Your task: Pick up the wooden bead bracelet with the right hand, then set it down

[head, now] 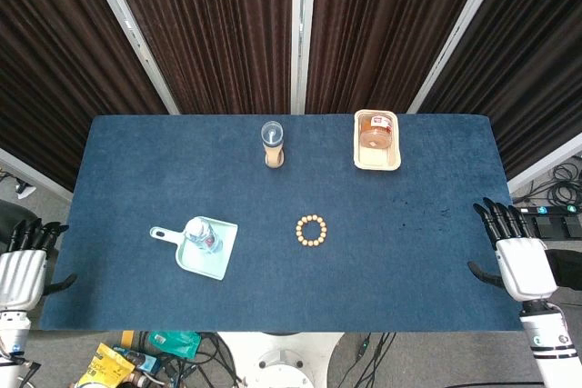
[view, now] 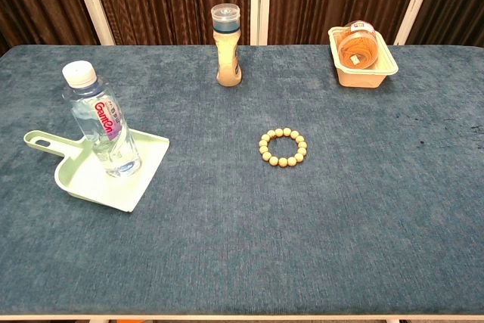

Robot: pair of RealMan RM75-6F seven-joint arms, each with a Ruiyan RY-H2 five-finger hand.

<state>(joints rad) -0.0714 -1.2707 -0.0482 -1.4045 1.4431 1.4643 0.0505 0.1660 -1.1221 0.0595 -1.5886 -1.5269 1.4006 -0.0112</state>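
The wooden bead bracelet (head: 311, 231) (view: 283, 147) lies flat as a ring of light beads near the middle of the blue table. My right hand (head: 515, 252) hangs at the table's right edge, far to the right of the bracelet, fingers straight and apart, holding nothing. At the left edge my left hand (head: 25, 261) also shows spread fingers with nothing in them. Neither hand appears in the chest view.
A water bottle (view: 100, 122) stands on a pale green dustpan (view: 98, 179) at the left. A tall capped bottle (view: 227, 45) stands at the back centre. A cream tray (view: 361, 72) holding an orange-lidded jar (view: 358, 45) sits at the back right.
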